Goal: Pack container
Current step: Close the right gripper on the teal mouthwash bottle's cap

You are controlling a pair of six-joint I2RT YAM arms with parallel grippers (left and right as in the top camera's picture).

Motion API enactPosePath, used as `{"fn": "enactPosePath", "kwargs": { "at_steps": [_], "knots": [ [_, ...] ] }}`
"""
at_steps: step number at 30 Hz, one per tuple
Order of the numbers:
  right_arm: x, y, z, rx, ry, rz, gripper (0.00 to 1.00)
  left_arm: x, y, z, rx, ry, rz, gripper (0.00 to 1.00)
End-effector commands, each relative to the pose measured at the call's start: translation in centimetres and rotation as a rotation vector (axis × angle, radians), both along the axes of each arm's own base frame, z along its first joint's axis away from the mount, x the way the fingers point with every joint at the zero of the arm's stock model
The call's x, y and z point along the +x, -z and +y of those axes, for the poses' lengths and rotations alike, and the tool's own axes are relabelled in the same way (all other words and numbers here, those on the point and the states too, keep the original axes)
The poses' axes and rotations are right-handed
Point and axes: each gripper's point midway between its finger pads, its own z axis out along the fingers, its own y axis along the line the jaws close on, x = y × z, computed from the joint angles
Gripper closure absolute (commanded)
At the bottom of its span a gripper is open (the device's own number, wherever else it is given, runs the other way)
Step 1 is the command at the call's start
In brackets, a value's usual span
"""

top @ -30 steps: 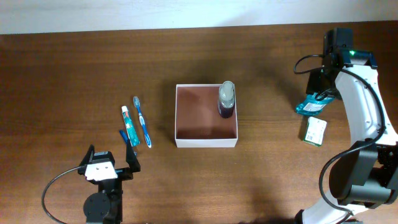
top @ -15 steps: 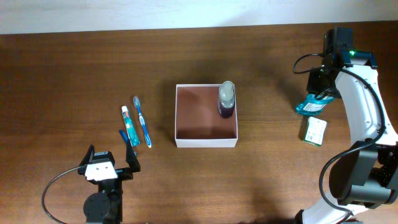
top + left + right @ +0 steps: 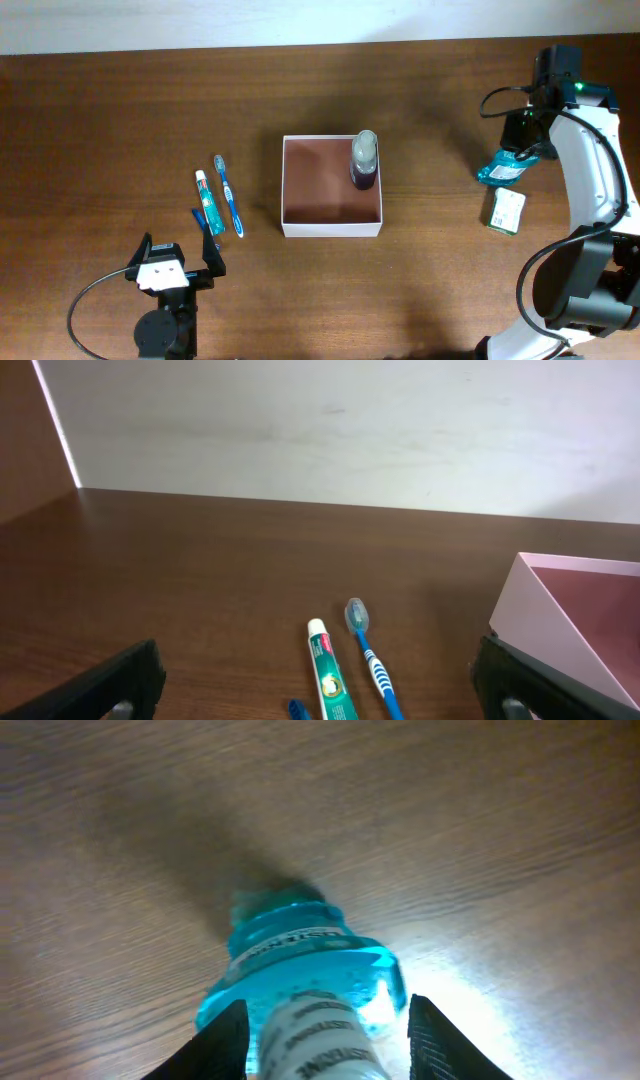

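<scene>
- pickup step: right gripper (image 3: 328, 1012) straddles the blue bottle (image 3: 300, 955) at the overhead's right edge; whether it pinches, i cannot tell.
- left gripper (image 3: 325, 682) gapes empty.
- next: lift it into the container (image 3: 330, 230), mid-frame.

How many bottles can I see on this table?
2. A purple bottle sits in the container's far right corner; a teal bottle stands on the table, straddled by the right pincer. None seems hidden.

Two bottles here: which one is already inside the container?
The dark purple bottle with the grey cap, in the container's far right corner. The blue bottle is outside it, on the table, straddled by the right tool.
</scene>
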Motion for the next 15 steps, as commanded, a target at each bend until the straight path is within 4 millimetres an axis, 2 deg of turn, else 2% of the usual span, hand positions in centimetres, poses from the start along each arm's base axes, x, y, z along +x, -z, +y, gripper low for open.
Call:
{"fn": "enactPosePath", "kwargs": {
  "at_steps": [1,7,11,15],
  "knots": [
    [0.19,0.49,0.81,0.04,-0.049,0.003,0.56,-0.05,0.02,0.32,-0.013,-0.017,-0.007,0.01],
    [0.22,0.47,0.65,0.034,-0.052,0.003,0.56,-0.05,0.02,0.32,-0.012,-0.017,-0.007,0.01],
    [0.2,0.47,0.66,0.034,-0.052,0.003,0.67,-0.05,0.02,0.32,-0.012,-0.017,-0.007,0.01],
    [0.13,0.49,0.66,0.034,-0.052,0.007,0.7,-0.05,0.02,0.32,-0.012,-0.017,-0.007,0.01]
  ]
}}
